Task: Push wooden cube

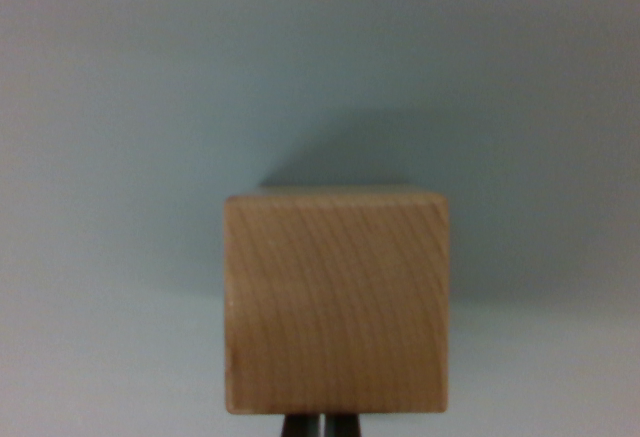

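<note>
A light wooden cube (336,302) with visible grain fills the lower middle of the wrist view, resting on a pale grey-blue surface (120,107). Its near face looks straight at the camera, slightly blurred. Just below the cube's bottom edge, the two dark tips of my gripper (322,427) peek into the picture. They stand side by side with only a thin slit between them, shut on nothing. The tips sit right against or just short of the cube's near face; I cannot tell whether they touch.
The cube's soft shadow (400,147) falls on the surface behind it and toward the wrist view's right. Nothing else shows on the plain surface around the cube.
</note>
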`<state>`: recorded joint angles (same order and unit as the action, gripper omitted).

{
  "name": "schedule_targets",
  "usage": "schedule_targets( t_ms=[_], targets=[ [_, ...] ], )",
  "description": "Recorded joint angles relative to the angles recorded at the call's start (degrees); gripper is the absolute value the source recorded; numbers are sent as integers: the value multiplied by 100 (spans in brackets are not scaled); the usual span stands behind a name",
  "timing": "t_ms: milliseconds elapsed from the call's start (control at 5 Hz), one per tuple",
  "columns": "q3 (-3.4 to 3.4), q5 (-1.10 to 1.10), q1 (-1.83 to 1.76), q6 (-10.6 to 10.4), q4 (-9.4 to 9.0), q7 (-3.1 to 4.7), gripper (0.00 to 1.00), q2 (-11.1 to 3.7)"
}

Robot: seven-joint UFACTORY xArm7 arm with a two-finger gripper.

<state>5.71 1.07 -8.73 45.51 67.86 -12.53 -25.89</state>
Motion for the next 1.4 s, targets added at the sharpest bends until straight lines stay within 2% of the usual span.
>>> schedule_targets(
  t_ms=[200,400,600,800,1000,1200,1400],
  targets=[
    [0,0,0,0,0,0,100,0],
    [-17,14,8,99,265,21,100,-167],
    [-17,14,8,99,265,21,100,-167],
    [-32,27,16,194,516,41,100,-325],
    [-32,27,16,194,516,41,100,-325],
    [-47,39,23,280,748,59,100,-470],
    [-47,39,23,280,748,59,100,-470]
  ],
)
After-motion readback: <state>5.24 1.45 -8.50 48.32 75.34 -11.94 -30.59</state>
